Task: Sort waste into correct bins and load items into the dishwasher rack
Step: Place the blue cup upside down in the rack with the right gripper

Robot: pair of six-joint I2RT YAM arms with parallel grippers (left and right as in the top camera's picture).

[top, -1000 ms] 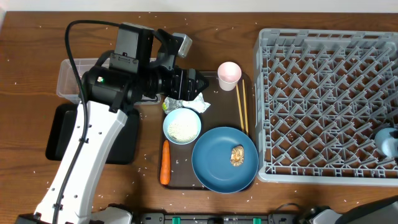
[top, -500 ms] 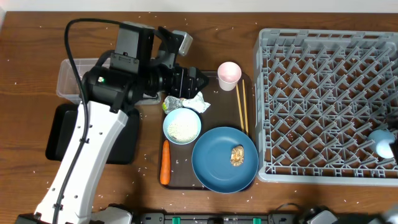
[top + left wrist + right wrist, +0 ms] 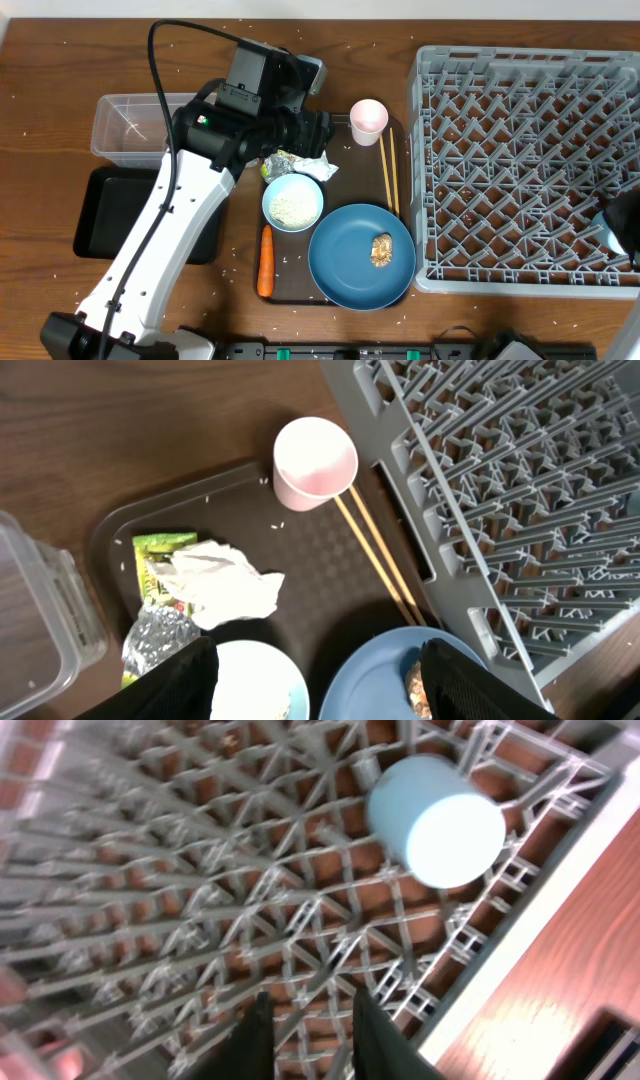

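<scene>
left end effector (image 3: 318,655): fingers spread wide, empty, over the brown serving tray (image 3: 320,550). crumpled wrapper (image 3: 225,588) and yellow-green packet (image 3: 152,548) lie touching on the tray, just ahead of it. pink cup (image 3: 315,460) and chopsticks (image 3: 378,565) are on the same tray. right end effector (image 3: 310,1000): fingers parted, holding nothing, over the dishwasher rack (image 3: 180,880). light-blue cup (image 3: 436,821) rests on the rack floor near a corner.

Even, bright light — right wrist view motion-blurred, soft shadows.

surface: dark brown wooden table (image 3: 60,80) | lighting: even, bright
</scene>
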